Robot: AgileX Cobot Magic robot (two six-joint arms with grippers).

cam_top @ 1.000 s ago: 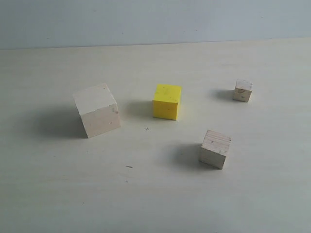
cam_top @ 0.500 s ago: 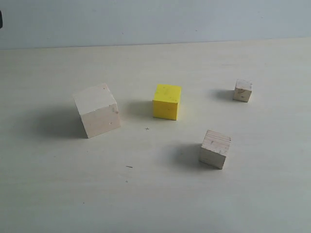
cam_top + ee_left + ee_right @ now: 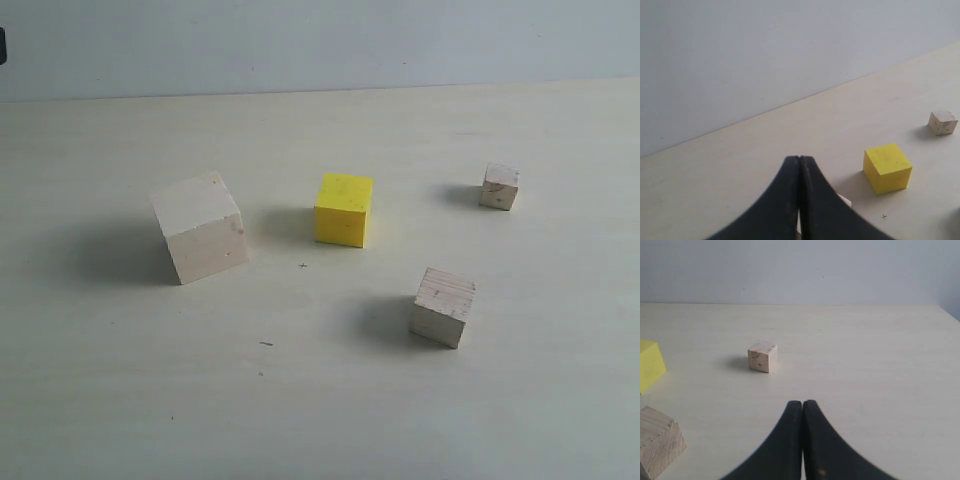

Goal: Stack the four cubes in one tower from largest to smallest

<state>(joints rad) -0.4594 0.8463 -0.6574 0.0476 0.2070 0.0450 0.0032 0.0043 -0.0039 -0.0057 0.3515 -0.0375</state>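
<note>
All four cubes stand apart on the pale table. The large pale wooden cube (image 3: pixel 200 227) is at the left, the yellow cube (image 3: pixel 344 208) at the middle, the small pale cube (image 3: pixel 499 186) at the far right, and the medium grained cube (image 3: pixel 443 306) nearer the front. In the left wrist view my left gripper (image 3: pixel 799 160) is shut and empty, with the yellow cube (image 3: pixel 887 168) and small cube (image 3: pixel 942 122) beyond it; the large cube is mostly hidden behind its fingers. My right gripper (image 3: pixel 802 404) is shut and empty, short of the small cube (image 3: pixel 763 356); the medium cube (image 3: pixel 657 441) lies to one side.
A pale wall rises behind the table's far edge (image 3: pixel 320 90). A dark bit of the left arm (image 3: pixel 2 45) shows at the exterior view's left border. Small dark marks (image 3: pixel 303 266) dot the tabletop between the cubes.
A dark bit of the left arm has come into sight at the left border of the exterior view. The cubes have not moved.
</note>
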